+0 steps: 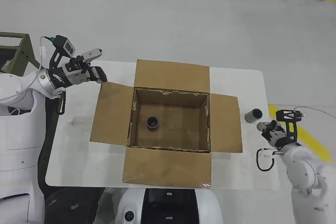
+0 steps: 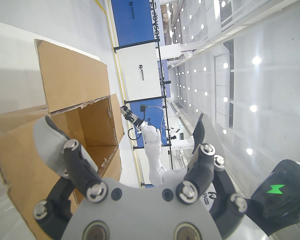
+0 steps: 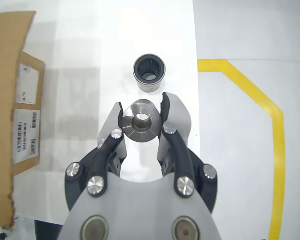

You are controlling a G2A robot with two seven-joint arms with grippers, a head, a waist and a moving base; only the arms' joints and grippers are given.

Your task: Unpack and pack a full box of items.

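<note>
Right gripper (image 3: 141, 116) clamps a steel sleeve (image 3: 141, 123) just beside 1 bearing (image 3: 149, 76) on the table (image 3: 140, 26), likely grouping unpacked parts. 1 part (image 1: 153, 122) lies in the box (image 1: 171, 75). Left gripper (image 1: 97, 64) hangs released beside a flap (image 1: 109, 112).

Foreground, the left gripper (image 2: 122, 126) with fingers (image 2: 46, 132) spread wide and nothing between them, a cardboard box (image 2: 95, 123) just beyond on the white table (image 2: 12, 58), flaps raised, the right gripper (image 2: 127, 114) on its white arm, small at frame centre past the box's far wall
</note>
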